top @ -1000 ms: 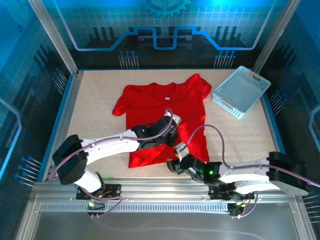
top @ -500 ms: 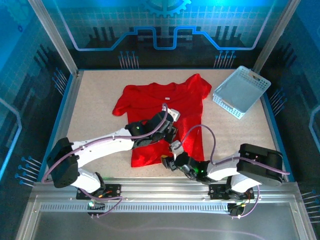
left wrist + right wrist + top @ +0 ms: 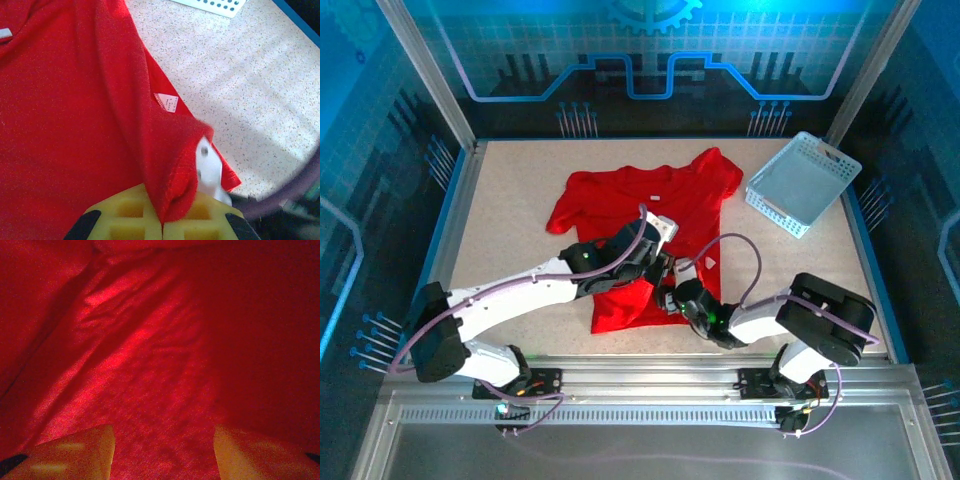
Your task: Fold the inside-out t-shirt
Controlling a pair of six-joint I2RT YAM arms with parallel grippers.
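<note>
The inside-out t-shirt [image 3: 620, 200], bright red, lies on the table with its collar toward the far side. My left gripper [image 3: 658, 264] hovers over the shirt's lower right part. In the left wrist view its yellow fingers [image 3: 125, 220] are shut on a raised fold of the red cloth [image 3: 170, 190], below a small white label [image 3: 166, 102]. My right gripper [image 3: 669, 293] is pushed in under the cloth beside that fold. The right wrist view has red fabric [image 3: 150, 340] all around, with the right gripper [image 3: 162, 455] open, its fingers [image 3: 75, 452] wide apart. Part of its white body [image 3: 209, 167] peeks out under the lifted cloth.
A light blue mesh basket [image 3: 804, 182] stands at the back right of the speckled table [image 3: 510, 200]. Blue rails edge the table on both sides. Purple cables loop above the shirt's right half, near the right arm [image 3: 820, 315].
My right gripper has slid forward, going in under the shirt's lower right edge. The left gripper has kept its hold and lifted the fold slightly farther; the shirt's lower right side has drawn inward.
</note>
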